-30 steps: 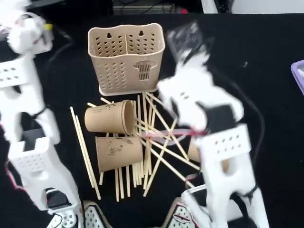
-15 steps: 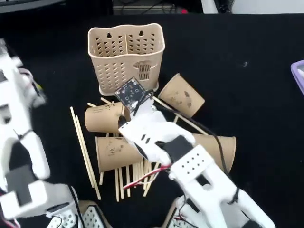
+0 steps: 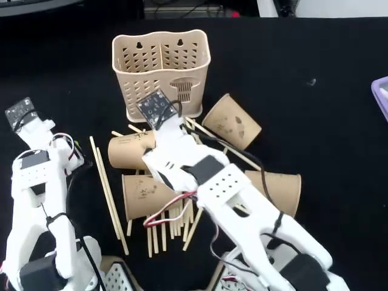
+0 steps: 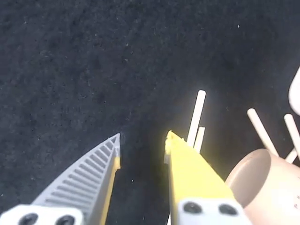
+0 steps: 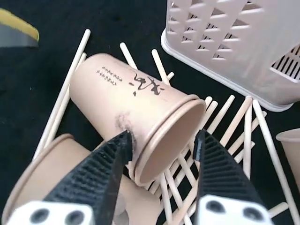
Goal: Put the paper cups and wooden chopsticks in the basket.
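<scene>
The right gripper [image 5: 164,136] has its black fingers apart. They straddle the rim end of a paper cup [image 5: 133,101] that lies on its side, one fingertip [image 5: 123,140] against the cup wall and the other just past the open mouth. The left gripper [image 4: 143,138] is spread too, with nothing between its tips, over bare black table [image 4: 84,56] next to two chopstick ends [image 4: 197,112].

The right arm [image 3: 230,194] lies across the pile of wooden chopsticks [image 3: 109,188] and hides its middle. A second cup [image 3: 142,194] lies just beside the straddled one. Two more, one [image 3: 233,121] near the basket and one [image 3: 282,188] by the arm, lie farther right. Each cup bears small dark print on its side.

The basket [image 3: 160,73] stands upright beyond the pile, and a divider splits it into two compartments. A purple rim [image 3: 382,94] shows at the table's far right edge.
</scene>
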Robot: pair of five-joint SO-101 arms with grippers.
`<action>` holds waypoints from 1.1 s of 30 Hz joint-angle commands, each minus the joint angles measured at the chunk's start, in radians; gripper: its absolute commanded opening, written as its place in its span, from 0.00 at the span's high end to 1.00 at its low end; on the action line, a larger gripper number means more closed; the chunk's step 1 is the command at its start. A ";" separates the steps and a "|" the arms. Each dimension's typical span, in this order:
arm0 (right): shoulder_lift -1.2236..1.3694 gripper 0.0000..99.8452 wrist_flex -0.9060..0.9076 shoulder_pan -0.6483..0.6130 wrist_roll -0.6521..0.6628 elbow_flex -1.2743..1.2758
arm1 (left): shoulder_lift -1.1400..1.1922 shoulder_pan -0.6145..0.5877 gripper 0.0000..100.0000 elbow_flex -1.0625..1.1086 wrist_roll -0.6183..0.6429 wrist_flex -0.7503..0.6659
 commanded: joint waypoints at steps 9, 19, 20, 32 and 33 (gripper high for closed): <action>0.031 0.91 -0.038 -0.141 -0.017 -0.068 | -0.034 0.001 0.84 0.027 0.009 -0.020; -0.163 0.99 0.089 0.005 0.158 -0.124 | -0.034 0.001 0.84 0.028 0.006 -0.023; -0.205 0.99 0.132 0.012 0.181 -0.145 | -0.034 0.001 0.84 0.028 0.006 -0.023; -0.217 0.99 0.382 0.238 0.453 -0.788 | -0.034 0.001 0.84 0.028 0.006 -0.023; -0.170 0.99 0.382 0.245 0.473 -0.839 | -0.034 0.001 0.84 0.028 0.006 -0.023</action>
